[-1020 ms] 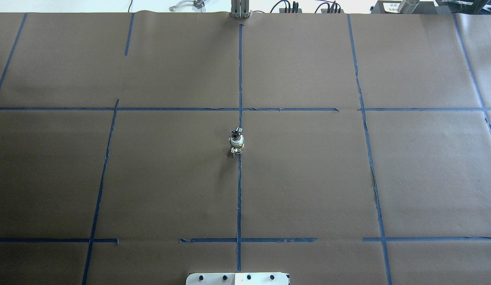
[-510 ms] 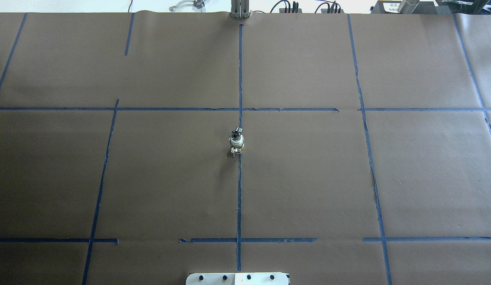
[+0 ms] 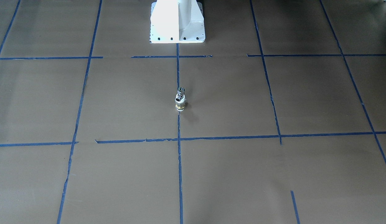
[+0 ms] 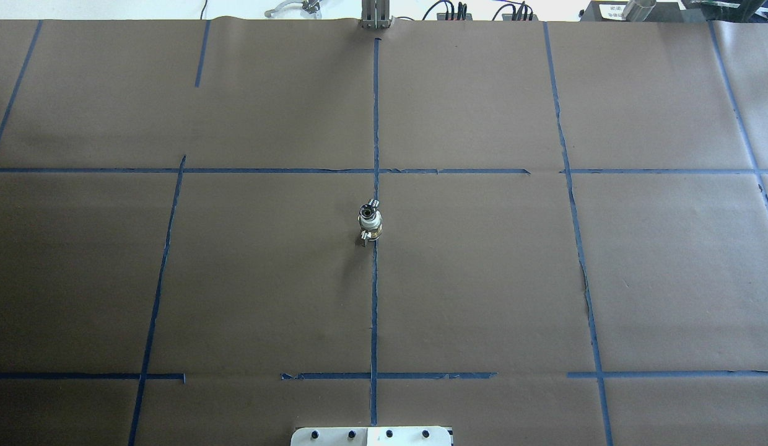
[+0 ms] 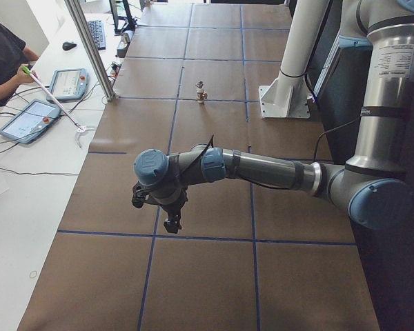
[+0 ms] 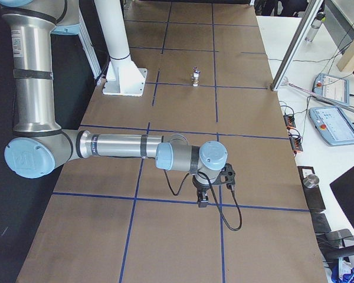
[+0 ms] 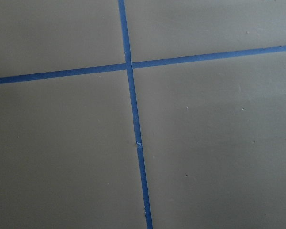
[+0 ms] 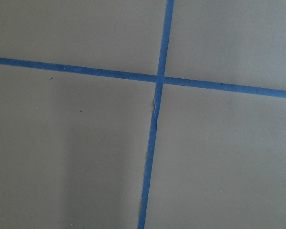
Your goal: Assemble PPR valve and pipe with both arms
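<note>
The chrome PPR valve (image 3: 180,92) stands on top of the white pipe (image 3: 180,106) with its brass band. The two are joined and upright on the centre tape line of the table. They also show in the overhead view (image 4: 370,222) and small in the side views (image 5: 201,91) (image 6: 195,76). My left gripper (image 5: 171,222) hangs high over the paper far from them. My right gripper (image 6: 203,199) hangs likewise at the other end. Both show only in the side views, so I cannot tell whether they are open or shut. The wrist views show only paper and tape.
Brown paper with blue tape lines (image 4: 375,297) covers the table. The white pedestal (image 3: 177,21) stands at the robot's side. An aluminium post (image 5: 90,48), tablets (image 5: 27,121) and a seated operator (image 5: 3,58) are beyond the far edge.
</note>
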### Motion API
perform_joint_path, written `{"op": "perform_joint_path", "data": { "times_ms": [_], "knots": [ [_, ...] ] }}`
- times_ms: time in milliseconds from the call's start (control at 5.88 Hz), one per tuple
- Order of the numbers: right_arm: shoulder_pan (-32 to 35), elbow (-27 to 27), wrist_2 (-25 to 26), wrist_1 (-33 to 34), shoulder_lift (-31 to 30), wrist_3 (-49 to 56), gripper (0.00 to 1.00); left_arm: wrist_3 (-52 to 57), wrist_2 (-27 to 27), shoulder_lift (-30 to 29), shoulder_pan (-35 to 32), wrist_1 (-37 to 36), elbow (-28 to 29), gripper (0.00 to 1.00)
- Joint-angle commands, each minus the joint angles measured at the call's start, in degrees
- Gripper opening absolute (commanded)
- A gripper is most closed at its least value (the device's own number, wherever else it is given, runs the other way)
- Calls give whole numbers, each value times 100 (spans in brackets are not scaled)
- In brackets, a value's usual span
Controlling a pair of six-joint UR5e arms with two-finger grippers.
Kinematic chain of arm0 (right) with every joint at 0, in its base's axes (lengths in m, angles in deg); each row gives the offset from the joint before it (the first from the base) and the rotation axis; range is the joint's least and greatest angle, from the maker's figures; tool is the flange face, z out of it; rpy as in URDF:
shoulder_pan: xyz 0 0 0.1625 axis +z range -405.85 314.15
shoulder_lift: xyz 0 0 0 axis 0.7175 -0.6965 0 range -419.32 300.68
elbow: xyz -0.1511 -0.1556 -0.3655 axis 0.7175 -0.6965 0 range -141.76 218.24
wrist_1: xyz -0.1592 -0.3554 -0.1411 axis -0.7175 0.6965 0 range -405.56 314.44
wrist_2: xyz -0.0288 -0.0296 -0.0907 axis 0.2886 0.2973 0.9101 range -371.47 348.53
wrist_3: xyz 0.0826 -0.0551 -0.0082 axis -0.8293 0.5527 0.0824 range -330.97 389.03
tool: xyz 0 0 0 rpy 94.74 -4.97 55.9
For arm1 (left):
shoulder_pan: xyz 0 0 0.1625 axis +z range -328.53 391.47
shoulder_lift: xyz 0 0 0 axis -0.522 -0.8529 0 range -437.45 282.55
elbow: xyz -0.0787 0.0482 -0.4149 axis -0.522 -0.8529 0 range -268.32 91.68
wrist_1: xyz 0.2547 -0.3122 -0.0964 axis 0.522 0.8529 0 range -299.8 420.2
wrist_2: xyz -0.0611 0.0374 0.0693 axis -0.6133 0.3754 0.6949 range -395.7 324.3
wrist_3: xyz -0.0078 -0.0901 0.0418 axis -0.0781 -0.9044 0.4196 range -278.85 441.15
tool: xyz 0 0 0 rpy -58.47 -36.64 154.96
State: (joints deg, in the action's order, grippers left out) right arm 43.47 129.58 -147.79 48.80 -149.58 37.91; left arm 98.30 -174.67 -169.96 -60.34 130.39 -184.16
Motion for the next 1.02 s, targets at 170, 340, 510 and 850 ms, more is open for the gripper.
{"op": "perform_joint_path", "data": {
  "times_ms": [170, 340, 510, 850],
  "knots": [
    [-11, -2, 35, -5, 44, 35, 100, -45, 20, 295, 22, 197, -154, 100],
    [-11, 76, -8, 4, 9, 26, 100, -46, 20, 338, 14, 197, -154, 100],
    [-28, 34, 35, -5, 34, 0, 100, -63, 20, 365, -4, 197, -241, 100],
    [-28, 77, 149, -284, 104, -70, 100, -467, 596, 592, -4, 302, -573, 100]
  ]
}}
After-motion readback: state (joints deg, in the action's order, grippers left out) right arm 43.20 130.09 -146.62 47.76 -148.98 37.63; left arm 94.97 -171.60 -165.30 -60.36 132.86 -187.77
